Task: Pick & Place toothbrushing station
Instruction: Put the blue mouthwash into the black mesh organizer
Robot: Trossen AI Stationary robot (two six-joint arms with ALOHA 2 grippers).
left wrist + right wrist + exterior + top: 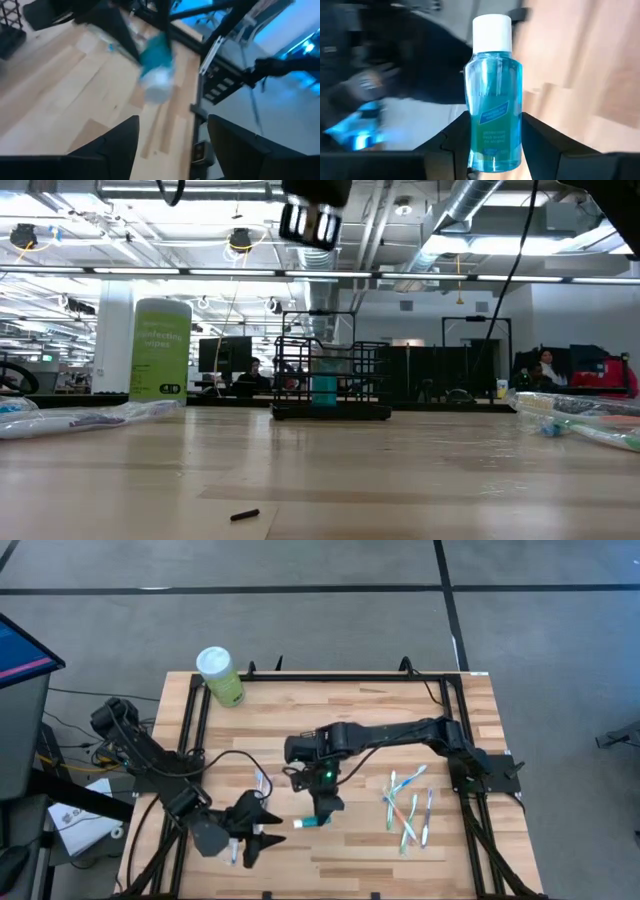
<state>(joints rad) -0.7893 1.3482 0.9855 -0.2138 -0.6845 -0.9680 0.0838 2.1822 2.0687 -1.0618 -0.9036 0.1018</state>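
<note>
The right gripper [492,150] is clamped on a blue mouthwash bottle [492,100], evidently for loading the wire caddy [330,380]; the left gripper [172,145] waits with fingers apart.

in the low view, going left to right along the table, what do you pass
wrapped toothbrush → green canister → black wire-mesh caddy, with a blue bottle showing in line with it → wrapped toothbrushes
</note>
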